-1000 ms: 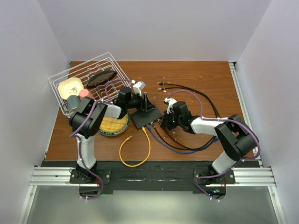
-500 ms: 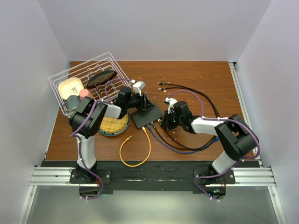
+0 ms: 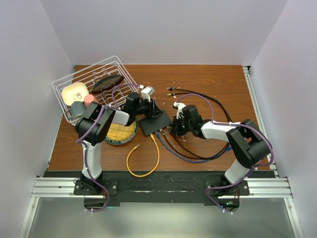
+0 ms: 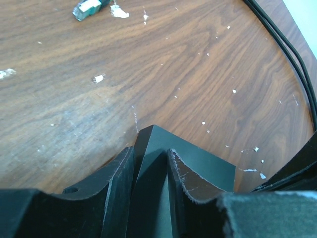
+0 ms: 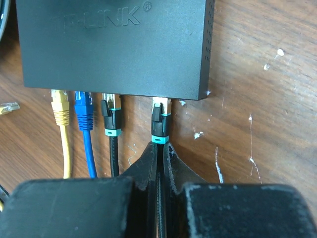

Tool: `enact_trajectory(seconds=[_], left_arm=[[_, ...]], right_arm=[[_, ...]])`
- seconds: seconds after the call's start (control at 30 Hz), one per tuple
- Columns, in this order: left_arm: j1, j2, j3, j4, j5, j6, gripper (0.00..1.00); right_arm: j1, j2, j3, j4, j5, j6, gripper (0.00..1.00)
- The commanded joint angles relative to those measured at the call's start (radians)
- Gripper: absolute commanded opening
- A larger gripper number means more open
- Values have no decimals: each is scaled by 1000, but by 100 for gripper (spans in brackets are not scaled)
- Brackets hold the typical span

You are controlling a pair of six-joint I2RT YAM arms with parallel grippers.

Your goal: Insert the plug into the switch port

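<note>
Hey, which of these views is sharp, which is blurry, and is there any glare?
Right wrist: switch lettering and plug crisp, near fingers soft. Left wrist: table grain sharp with a pale sheen. Top external: even light, faint shadows, no glare.

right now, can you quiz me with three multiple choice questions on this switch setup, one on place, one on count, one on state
1. In the right wrist view, where is the yellow plug in the row at the switch?
A leftmost
B rightmost
C second from the right

2. How many cables meet the switch's port side?
A two
B four
C six

3. What are the right fingers doing?
A spread open over bare table
B gripping the switch's corner
C pinching a black cable behind its plug

Answers:
1 A, the yellow plug sits left of the blue plug.
2 B, one yellow, one blue and two black.
3 C, both fingers close on the cable just below the teal-banded plug.
</note>
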Motion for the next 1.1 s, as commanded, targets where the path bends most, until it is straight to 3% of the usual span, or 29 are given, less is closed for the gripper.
enact_trajectory(seconds=[0.0, 0.47, 0.83, 1.07], left_arm=[[-126, 31, -21, -132, 258, -50, 35], [-144, 60, -45, -149, 280, -44, 25], [-158, 93, -38, -213, 310, -18, 22], [-162, 78, -38, -241, 289, 1, 21]], right_arm=[[-8, 45, 167, 335, 53, -31, 0], [-9, 114, 288, 388, 110, -26, 0], [-17, 191, 408, 378, 87, -31, 0], [-15, 162, 380, 352, 104, -37, 0]])
